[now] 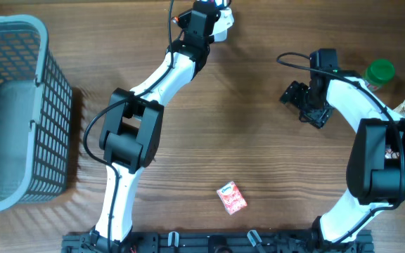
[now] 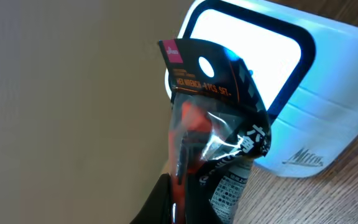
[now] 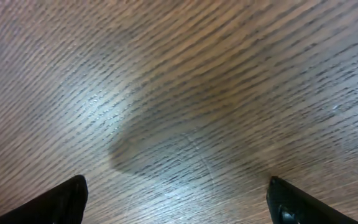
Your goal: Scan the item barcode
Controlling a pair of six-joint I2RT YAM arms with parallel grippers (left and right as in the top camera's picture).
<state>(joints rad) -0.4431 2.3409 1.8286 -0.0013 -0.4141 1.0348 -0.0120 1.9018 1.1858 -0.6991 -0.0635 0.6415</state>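
Holding the packet (image 2: 210, 137) in the left fingers (image 2: 154, 208), shut on its lower end, I have it up off the bench at the far edge. Its black header card sits just before the lit window of the white scanner (image 2: 319, 124), placed so, I judge, for the window to read the code. Which face carries the barcode I cannot tell. Right fingers (image 3: 67, 199) stand wide over bare bench (image 3: 185, 93), holding nothing, well apart from the scan. Red pack (image 1: 231, 197) lies mid-bench; basket (image 1: 48, 105) far left.
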